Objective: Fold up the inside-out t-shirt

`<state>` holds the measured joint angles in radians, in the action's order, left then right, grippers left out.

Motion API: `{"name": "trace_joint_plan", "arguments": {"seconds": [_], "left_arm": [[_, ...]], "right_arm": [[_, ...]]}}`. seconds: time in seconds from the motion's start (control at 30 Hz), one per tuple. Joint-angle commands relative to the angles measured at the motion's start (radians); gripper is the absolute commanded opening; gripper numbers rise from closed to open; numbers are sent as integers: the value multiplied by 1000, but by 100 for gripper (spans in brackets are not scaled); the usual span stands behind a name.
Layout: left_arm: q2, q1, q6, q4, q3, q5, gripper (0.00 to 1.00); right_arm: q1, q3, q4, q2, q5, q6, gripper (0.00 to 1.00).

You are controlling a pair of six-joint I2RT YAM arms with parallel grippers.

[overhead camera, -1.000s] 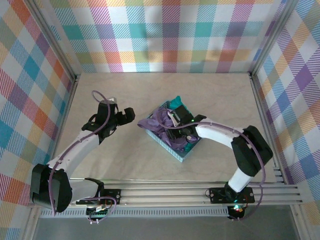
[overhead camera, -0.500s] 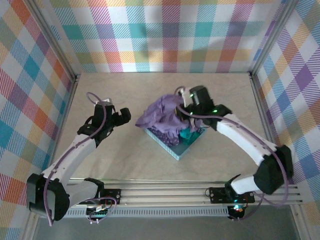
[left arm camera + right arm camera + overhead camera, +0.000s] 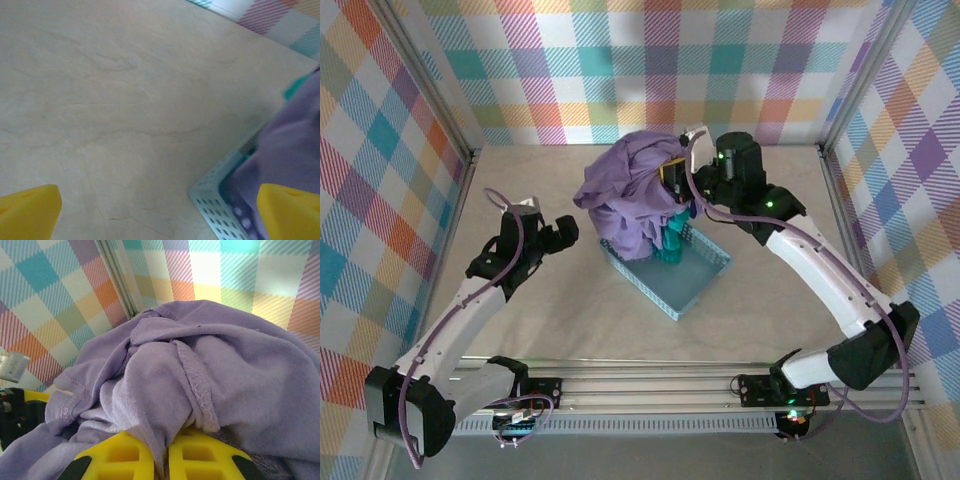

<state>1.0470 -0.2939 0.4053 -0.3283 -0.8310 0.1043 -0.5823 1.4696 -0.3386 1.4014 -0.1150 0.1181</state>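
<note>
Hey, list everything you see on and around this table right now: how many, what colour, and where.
t-shirt: one, lavender purple, held up bunched over the basket's far end
garment: one, teal green, at the basket's far end, beside the hanging t-shirt
basket: one, light blue with holes, middle of the table
table: one, pale wood
walls: multicoloured plaid, around three sides
left gripper: one, yellow fingers, open, over bare table left of the basket
right gripper: one, yellow fingers, shut on the t-shirt

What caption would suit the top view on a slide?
Right gripper holds the t-shirt bunched over the basket, teal garment inside; left gripper open beside it.
</note>
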Motion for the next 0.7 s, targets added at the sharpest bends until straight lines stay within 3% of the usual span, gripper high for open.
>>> {"name": "trace_joint_plan", "arguments": {"seconds": [0.0, 0.07, 0.2, 0.4, 0.47, 0.53, 0.57, 0.67], "left_arm": [[-20, -5, 57, 212, 22, -250, 100], [3, -5, 144, 346, 45, -362, 100], [116, -8, 341, 529, 25, -456, 100], [334, -116, 365, 511, -123, -461, 100], [388, -142, 377, 527, -154, -475, 96], [437, -160, 386, 553, -180, -487, 80], [456, -163, 392, 578, -187, -506, 68], [447, -148, 387, 623, -209, -551, 18]], "right_arm": [[-4, -28, 42, -15, -46, -10, 11], [-4, -57, 44, -18, -60, -8, 11], [-3, -128, 92, -39, -80, 11, 10], [-3, -163, 146, -36, -120, 41, 10], [-3, -169, 157, -33, -120, 45, 10], [-2, -182, 169, -34, -114, 49, 10], [-2, -189, 173, -36, -110, 48, 10], [1, -177, 110, -46, -6, 30, 17]]}}
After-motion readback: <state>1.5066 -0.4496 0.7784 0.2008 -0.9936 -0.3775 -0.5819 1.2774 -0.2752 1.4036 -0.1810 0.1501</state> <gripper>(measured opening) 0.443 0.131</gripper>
